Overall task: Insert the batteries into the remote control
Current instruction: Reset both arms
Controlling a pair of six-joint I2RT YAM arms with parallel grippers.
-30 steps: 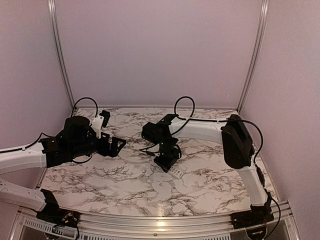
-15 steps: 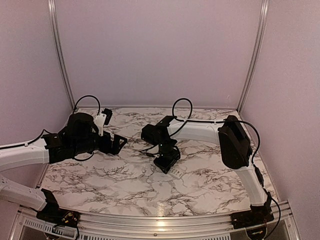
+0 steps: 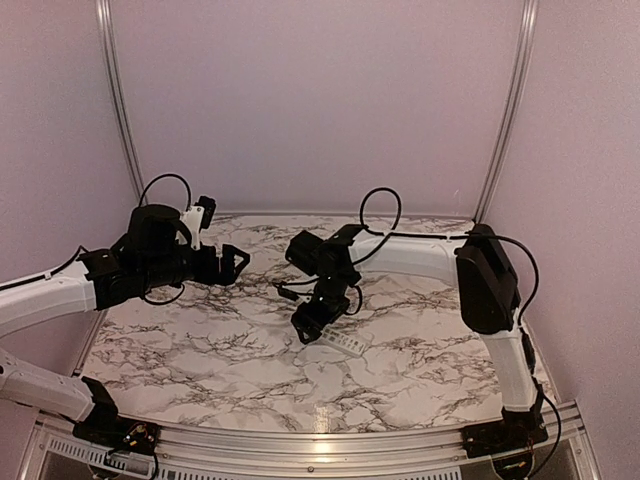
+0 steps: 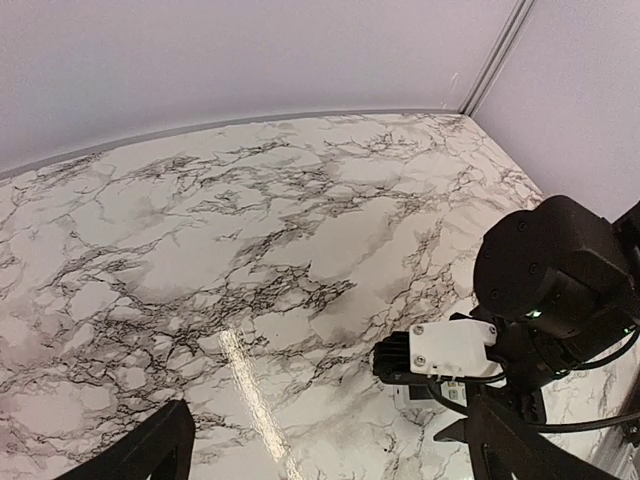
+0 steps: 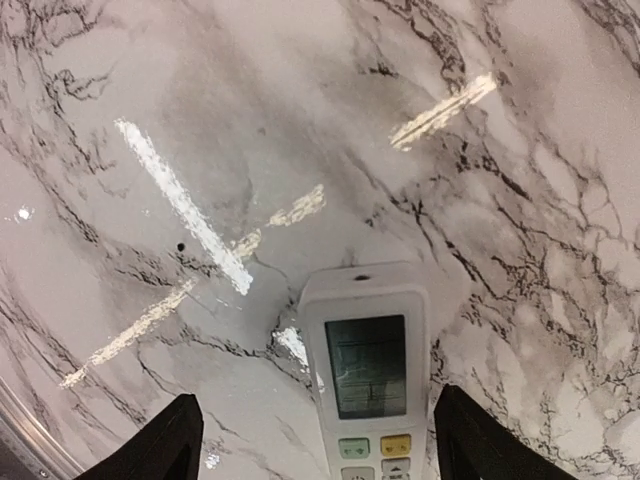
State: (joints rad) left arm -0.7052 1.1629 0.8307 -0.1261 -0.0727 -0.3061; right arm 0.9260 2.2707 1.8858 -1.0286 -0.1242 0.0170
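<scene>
The remote control lies screen-up mid-worktop, directly under the right jaws, wide apart and empty, straddling its long axis; left jaws, fully open and empty, hang well apart

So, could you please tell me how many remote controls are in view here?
1. The remote control lies screen-up on the table, near its middle, between the spread fingers of the right gripper. Part of the table is covered, so another could be hidden.
</scene>
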